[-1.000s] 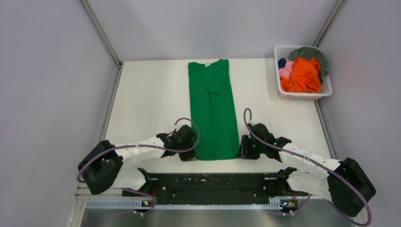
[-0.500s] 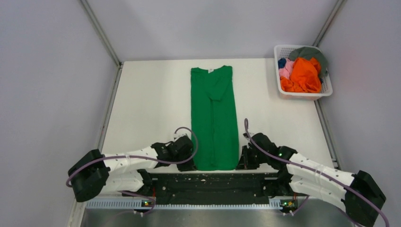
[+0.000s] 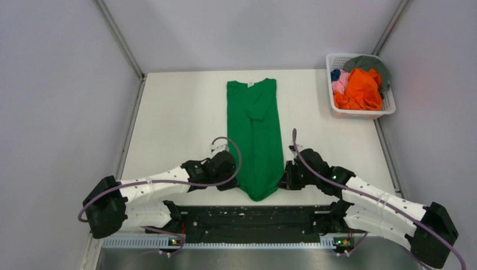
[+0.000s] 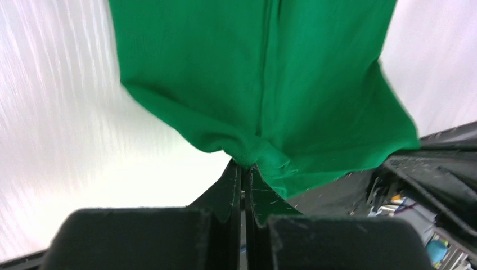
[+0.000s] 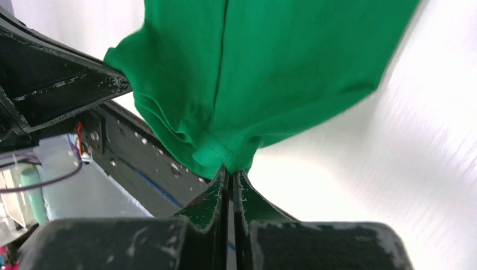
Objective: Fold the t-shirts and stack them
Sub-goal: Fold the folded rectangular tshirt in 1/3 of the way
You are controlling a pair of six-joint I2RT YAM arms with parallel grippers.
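Overhead, both arms reach forward low from their bases and angle inward, elbows out, toward the near end of the bright green cloth t-shirt [image 3: 256,135]. It lies lengthwise as a narrow folded strip down the middle of the white tabletop [image 3: 180,118], collar at the far end. The left gripper [image 3: 232,181] sits at the near left corner of the hem and the right gripper [image 3: 284,181] at the near right corner. At the far right corner stands the white plastic lattice basket [image 3: 360,114], holding a heap of orange, pink, blue and grey t-shirts [image 3: 360,87].

From the left wrist, the left gripper's two black fingers [image 4: 233,185] are pressed together on a bunched corner of green hem, and the cloth hangs off the tabletop.

From the right wrist, the right gripper's fingers [image 5: 219,188] likewise pinch the opposite hem corner, with folds drooping beside them.

Half a second ago the hem lay flat and straight at the near edge. Now both grippers have risen, the corners are raised, and the hem sags to a rounded point between them. The collar end has not shifted.
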